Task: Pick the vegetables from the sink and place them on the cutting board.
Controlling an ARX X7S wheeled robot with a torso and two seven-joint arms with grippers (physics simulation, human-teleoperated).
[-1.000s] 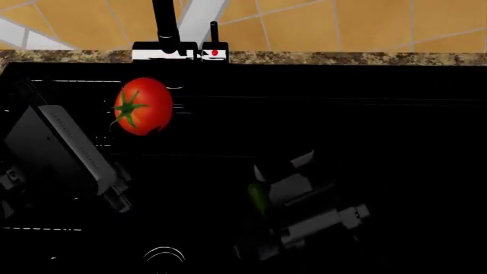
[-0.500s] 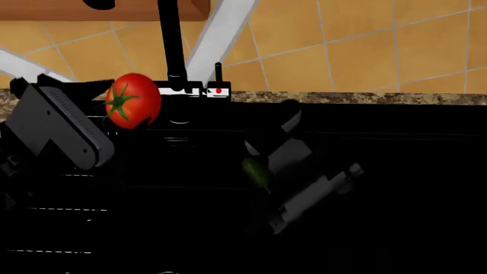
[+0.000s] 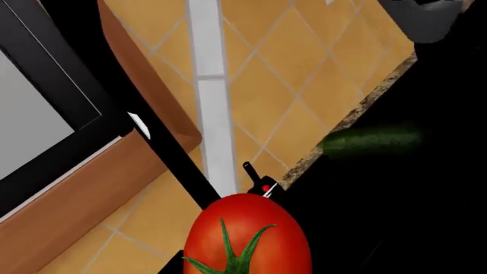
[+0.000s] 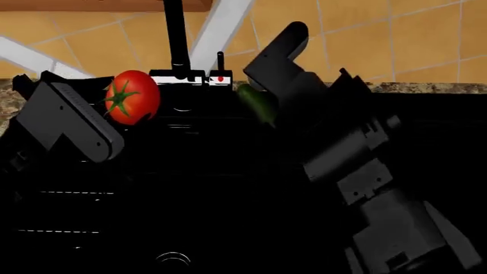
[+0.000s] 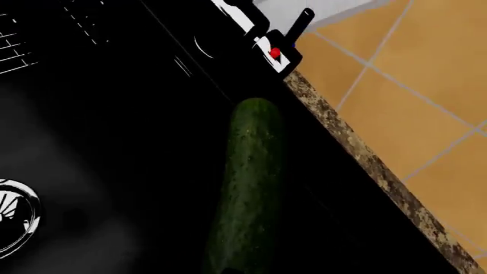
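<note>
Both vegetables are up out of the sink (image 4: 228,188) and are being carried. The left claw (image 4: 114,123) is clamped on the tomato (image 4: 132,97), which sits up near the tap (image 4: 177,40) at the back of the sink. The right claw (image 4: 263,94) is clamped on the cucumber (image 4: 257,104), just beside the tap's red dot.

So the picking step looks done, and the carrying step is in hand. Next, both arms need to swing away from the sink to the cutting board and set the food down gently. The tomato is round, so it may roll if it is let go too high.

The cutting board is not in any picture, so I cannot tell which way it lies. The sink is very dark, and the black arms are hard to make out against it. The claw fingers do not show in the wrist views. The tomato is cut off at the edge of the left wrist view.
</note>
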